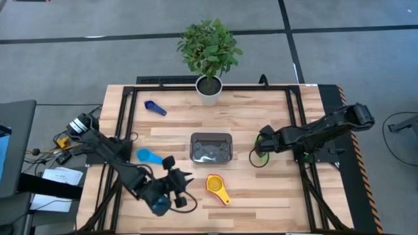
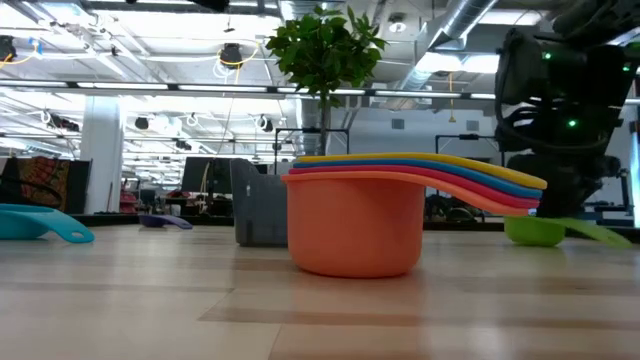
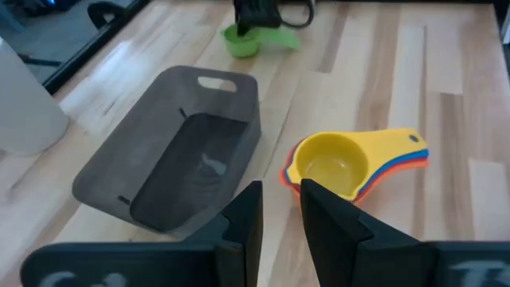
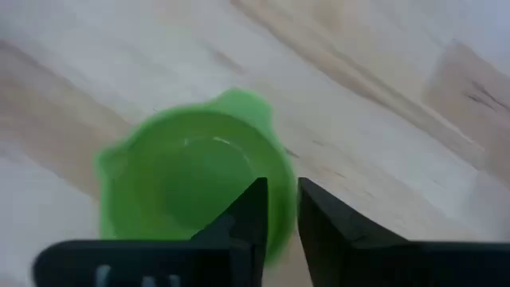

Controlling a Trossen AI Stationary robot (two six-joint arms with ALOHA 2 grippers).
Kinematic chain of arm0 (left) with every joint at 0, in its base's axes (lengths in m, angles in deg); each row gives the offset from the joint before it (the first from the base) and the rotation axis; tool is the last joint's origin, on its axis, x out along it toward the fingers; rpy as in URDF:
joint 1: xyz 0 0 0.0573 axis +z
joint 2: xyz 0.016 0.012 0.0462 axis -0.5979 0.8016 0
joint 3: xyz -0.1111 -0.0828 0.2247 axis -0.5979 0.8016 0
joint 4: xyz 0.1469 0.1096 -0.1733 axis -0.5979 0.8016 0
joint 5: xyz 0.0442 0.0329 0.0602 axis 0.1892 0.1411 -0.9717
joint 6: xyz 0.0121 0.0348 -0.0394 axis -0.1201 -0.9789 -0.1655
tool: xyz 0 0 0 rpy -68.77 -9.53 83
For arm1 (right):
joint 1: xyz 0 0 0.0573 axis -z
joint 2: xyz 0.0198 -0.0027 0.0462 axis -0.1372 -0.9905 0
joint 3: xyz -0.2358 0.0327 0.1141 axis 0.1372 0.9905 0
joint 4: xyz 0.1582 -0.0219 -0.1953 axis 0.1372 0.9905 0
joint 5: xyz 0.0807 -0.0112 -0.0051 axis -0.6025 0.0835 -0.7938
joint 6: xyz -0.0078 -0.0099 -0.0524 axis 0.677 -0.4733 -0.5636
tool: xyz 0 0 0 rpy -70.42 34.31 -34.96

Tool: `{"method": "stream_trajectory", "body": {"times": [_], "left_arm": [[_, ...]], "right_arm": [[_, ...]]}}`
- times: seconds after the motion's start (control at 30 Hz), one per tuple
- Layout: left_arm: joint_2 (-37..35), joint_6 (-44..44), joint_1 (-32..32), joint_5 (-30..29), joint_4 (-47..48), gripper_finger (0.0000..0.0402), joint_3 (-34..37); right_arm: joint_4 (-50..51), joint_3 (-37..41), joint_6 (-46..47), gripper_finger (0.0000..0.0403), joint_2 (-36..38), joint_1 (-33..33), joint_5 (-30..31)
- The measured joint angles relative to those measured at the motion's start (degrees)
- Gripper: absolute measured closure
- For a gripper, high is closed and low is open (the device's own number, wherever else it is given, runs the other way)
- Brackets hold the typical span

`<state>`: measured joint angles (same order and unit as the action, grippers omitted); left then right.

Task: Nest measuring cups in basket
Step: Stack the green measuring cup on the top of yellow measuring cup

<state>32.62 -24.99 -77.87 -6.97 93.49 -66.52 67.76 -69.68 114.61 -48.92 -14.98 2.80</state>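
Note:
The dark grey basket point(image 1: 210, 147) stands at the table's middle with nothing in it. A nested stack of measuring cups, yellow on top point(image 3: 327, 166), rests on its orange bottom cup point(image 2: 355, 230) near the front edge. A light blue cup point(image 1: 149, 156) lies left of the basket and a dark blue one point(image 1: 155, 108) farther back. My right gripper point(image 4: 283, 199) is closing on the green cup point(image 1: 260, 156), right of the basket. My left gripper point(image 3: 280, 203) hangs open by a narrow gap left of the stack, with nothing between its fingers. My right gripper has the green cup's rim point(image 4: 279, 227) between its two fingers, one finger point(image 4: 249, 214) inside the bowl and the other outside. The fingers come steeply from above, slanting in from the table's right side. The cup sits upright with its bottom on the table.
A white pot with a green plant point(image 1: 209, 90) stands at the middle of the far edge. Black frame rails point(image 1: 124, 117) run along the table's left and right sides. Cables and devices point(image 1: 72, 130) lie off the left edge.

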Motion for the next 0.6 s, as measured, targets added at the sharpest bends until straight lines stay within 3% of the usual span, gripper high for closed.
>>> {"method": "stream_trajectory", "body": {"times": [0.23, 0.4, 0.6], "left_arm": [[-0.02, 1.88, -2.02, -2.83, -0.39, 0.0326, -0.02], [-0.02, 1.89, -1.98, -3.14, -0.35, 0.0326, -0.03], [-0.02, 4.37, -1.85, -8.37, 0.01, 0.0326, 0.53]], "right_arm": [[-1.14, -0.08, -3.78, 0.0387, 1.69, -3.43, 0.05], [-0.78, -1.17, -2.32, 0.0381, 5.52, -10.96, -0.04], [-1.87, -6.13, 4.07, 0.0388, 6.35, -18.46, 1.39]]}}
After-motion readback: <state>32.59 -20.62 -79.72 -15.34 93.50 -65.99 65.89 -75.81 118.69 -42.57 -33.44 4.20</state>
